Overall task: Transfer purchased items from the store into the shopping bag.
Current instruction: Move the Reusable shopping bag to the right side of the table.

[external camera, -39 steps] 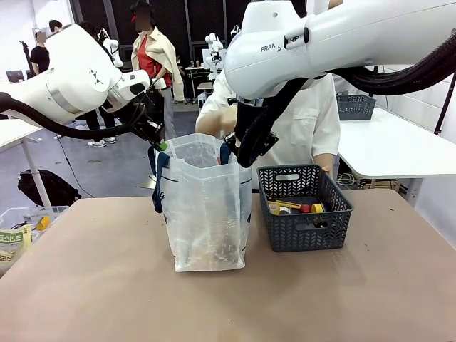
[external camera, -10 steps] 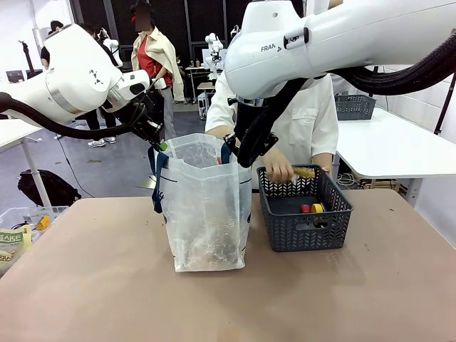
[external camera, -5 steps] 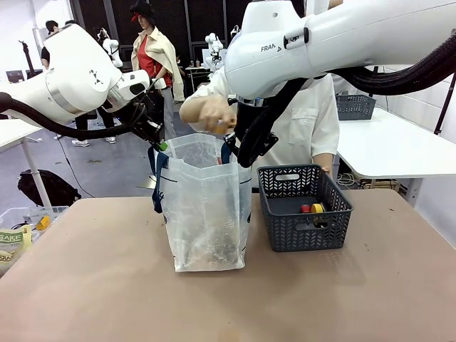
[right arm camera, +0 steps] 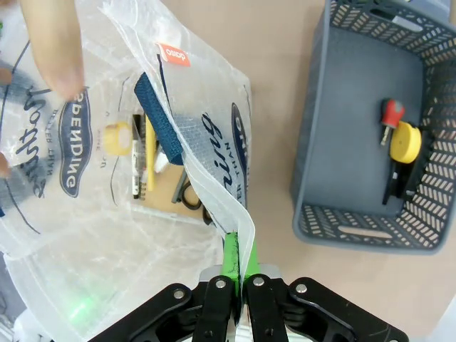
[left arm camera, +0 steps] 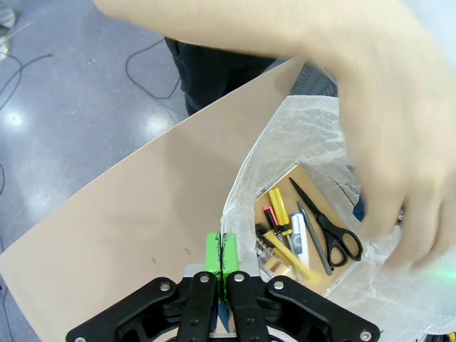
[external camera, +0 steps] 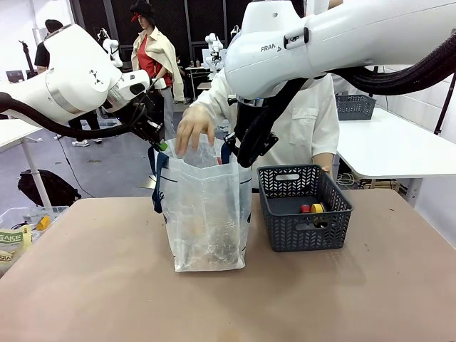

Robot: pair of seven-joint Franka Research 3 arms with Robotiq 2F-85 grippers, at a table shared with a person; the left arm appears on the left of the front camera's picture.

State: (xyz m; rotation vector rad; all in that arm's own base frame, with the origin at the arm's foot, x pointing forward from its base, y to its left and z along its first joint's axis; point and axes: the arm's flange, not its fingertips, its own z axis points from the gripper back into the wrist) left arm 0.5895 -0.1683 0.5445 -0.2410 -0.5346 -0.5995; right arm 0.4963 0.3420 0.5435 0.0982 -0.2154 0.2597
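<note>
The shopping bag (external camera: 206, 214) stands mid-table with its mouth held wide. My left gripper (external camera: 158, 145) is shut on its left rim, and in the left wrist view my left gripper (left arm camera: 223, 258) pinches the plastic edge. My right gripper (external camera: 228, 151) is shut on the right rim, green pads clamped on it in the right wrist view (right arm camera: 239, 260). A person's hand (external camera: 194, 132) hovers with spread fingers over the bag's mouth. Scissors (left arm camera: 331, 231), pens and yellow items lie inside the bag. The store (external camera: 306, 231) stands to the right, holding a red item (right arm camera: 390, 112), a yellow one (right arm camera: 406, 140) and a dark one (right arm camera: 395, 178).
A dark blue strap handle (right arm camera: 160, 128) hangs inside the bag's mouth. A tray with packets (external camera: 18, 231) sits off the table's left edge. Bare tabletop (external camera: 228, 306) spreads in front of the bag and the basket.
The person's hand lifted a yellow item from the basket, carried it left above the bag, and now sits lower at the bag's mouth with fingers spread. Both grippers have stayed still.
</note>
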